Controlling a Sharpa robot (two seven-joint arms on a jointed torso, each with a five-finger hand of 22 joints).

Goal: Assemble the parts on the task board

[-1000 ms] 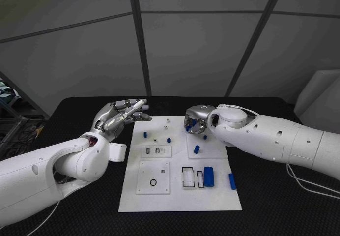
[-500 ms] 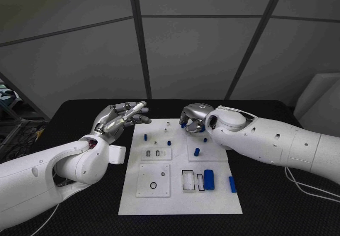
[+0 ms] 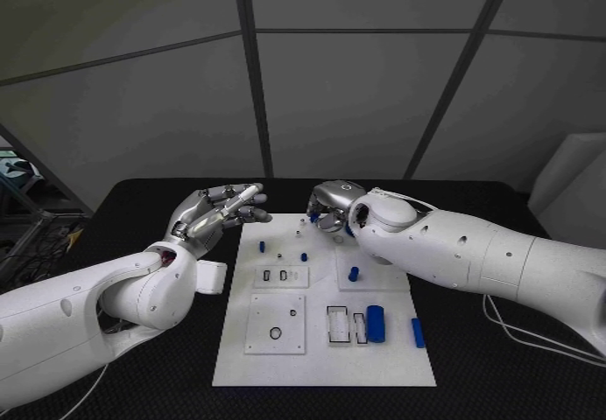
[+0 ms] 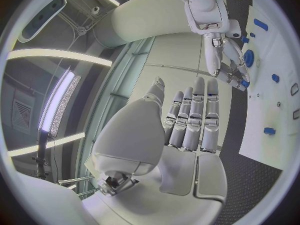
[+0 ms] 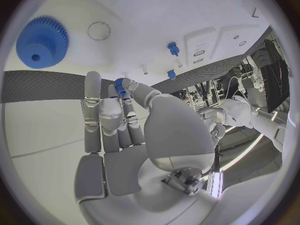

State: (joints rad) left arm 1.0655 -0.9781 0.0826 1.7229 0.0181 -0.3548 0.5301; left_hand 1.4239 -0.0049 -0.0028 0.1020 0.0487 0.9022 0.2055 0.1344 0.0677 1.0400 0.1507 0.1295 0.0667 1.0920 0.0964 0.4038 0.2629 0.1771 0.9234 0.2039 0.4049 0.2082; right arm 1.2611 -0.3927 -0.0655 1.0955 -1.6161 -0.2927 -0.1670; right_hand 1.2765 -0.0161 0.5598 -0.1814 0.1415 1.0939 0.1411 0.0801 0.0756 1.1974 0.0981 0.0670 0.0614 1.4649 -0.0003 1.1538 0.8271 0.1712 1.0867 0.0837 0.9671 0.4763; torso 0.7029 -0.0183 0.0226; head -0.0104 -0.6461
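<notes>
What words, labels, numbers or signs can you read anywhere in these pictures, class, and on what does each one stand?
None can be read. The flat white task board, the small blue parts and the blue toothed gear carry no legible print, nor do the silver left hand or right hand.

Two bulky glossy white arms, rounded shells with small dark screw holes. Left hand [image 3: 217, 210] and right hand [image 3: 331, 206]: silver metal, segmented fingers [image 4: 195, 116] with pale pads. Thin white cable trails by right arm.
</notes>
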